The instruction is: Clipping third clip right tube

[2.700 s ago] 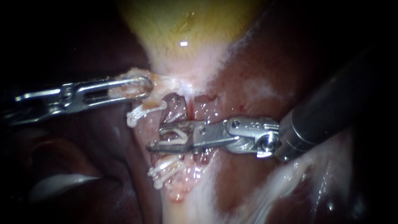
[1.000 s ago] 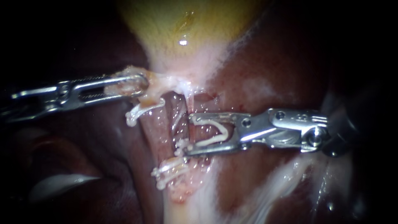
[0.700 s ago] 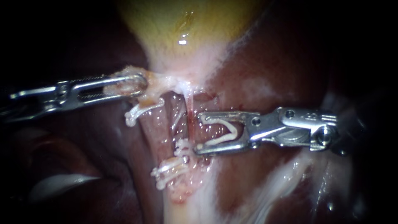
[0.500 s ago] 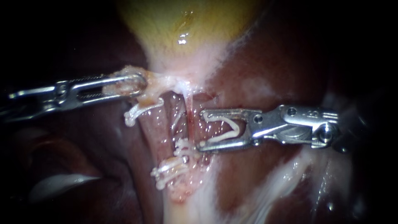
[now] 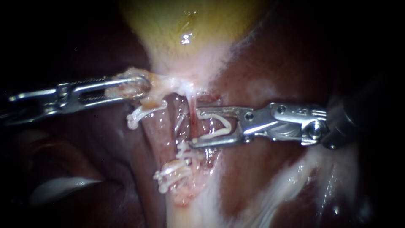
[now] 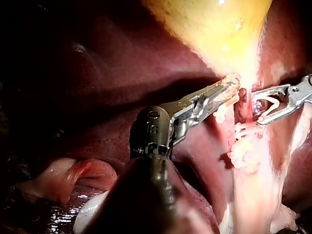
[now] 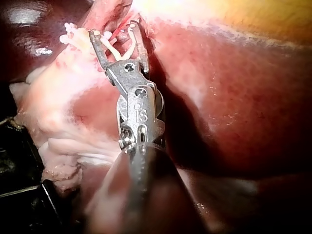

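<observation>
My right instrument (image 5: 195, 126) comes in from the right, its jaws wide apart and carrying an open white clip (image 5: 219, 128) that touches both. The jaw tips reach the thin red right tube (image 5: 192, 114), which stands at their mouth. In the right wrist view the same jaws (image 7: 114, 34) hold the clip (image 7: 122, 51) against the tissue. My left instrument (image 5: 137, 86) is shut on pale tissue at the gallbladder's neck, also seen in the left wrist view (image 6: 226, 90). White clips sit on the tubes: one high (image 5: 141, 113), one just below the lower jaw (image 5: 185, 150), others lower (image 5: 171, 173).
The yellow gallbladder (image 5: 190, 25) lies above the tubes. Dark red liver (image 5: 287, 63) surrounds them on both sides. Pale fatty tissue (image 5: 291, 181) runs below my right instrument. In the left wrist view my right instrument (image 6: 273, 100) sits just beyond my left jaws.
My right instrument drew back to the right from the tubes with the clip, then in the last half second moved left and slightly up to the red tube. The left instrument stayed put.
</observation>
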Controlling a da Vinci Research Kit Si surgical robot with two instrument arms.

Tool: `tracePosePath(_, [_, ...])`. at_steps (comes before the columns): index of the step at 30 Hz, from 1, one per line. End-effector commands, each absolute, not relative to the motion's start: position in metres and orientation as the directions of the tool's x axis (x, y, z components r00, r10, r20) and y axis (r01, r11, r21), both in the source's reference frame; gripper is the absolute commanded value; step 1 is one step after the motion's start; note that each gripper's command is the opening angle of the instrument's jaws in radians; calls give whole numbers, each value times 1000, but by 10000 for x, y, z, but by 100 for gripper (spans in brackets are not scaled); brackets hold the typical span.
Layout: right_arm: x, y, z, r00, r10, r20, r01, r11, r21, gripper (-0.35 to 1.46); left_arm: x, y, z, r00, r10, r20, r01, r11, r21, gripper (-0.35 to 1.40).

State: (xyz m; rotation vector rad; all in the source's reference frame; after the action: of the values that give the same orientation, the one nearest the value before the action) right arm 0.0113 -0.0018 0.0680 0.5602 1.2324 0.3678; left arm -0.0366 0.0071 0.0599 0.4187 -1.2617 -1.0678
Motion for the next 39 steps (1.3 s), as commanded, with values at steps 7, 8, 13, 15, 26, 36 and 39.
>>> tracePosePath(7, [126, -19, 685, 270, 583, -766, 30, 790, 612, 50, -367, 71, 599, -66, -826, 559, 416, 487, 768, -35])
tracePosePath(8, [128, -19, 686, 261, 589, -765, 34, 786, 617, 50, -367, 71, 599, -66, -826, 559, 416, 487, 768, -35])
tracePosePath(13, [136, -19, 686, 217, 635, -741, 46, 752, 658, 50, -368, 71, 599, -66, -826, 559, 416, 487, 768, -35])
tracePosePath(15, [137, -19, 686, 199, 649, -734, 52, 741, 669, 50, -368, 71, 599, -66, -826, 559, 416, 487, 768, -35])
tracePosePath(26, [141, -15, 685, 143, 702, -698, 66, 697, 714, 48, -368, 72, 599, -66, -826, 559, 416, 487, 768, -35])
tracePosePath(36, [139, -16, 679, 143, 763, -630, 57, 630, 775, 5, -368, 72, 600, -66, -826, 559, 416, 487, 768, -35])
tracePosePath(39, [138, -16, 678, 143, 778, -612, 48, 612, 789, -26, -368, 72, 600, -66, -826, 560, 416, 487, 768, -35])
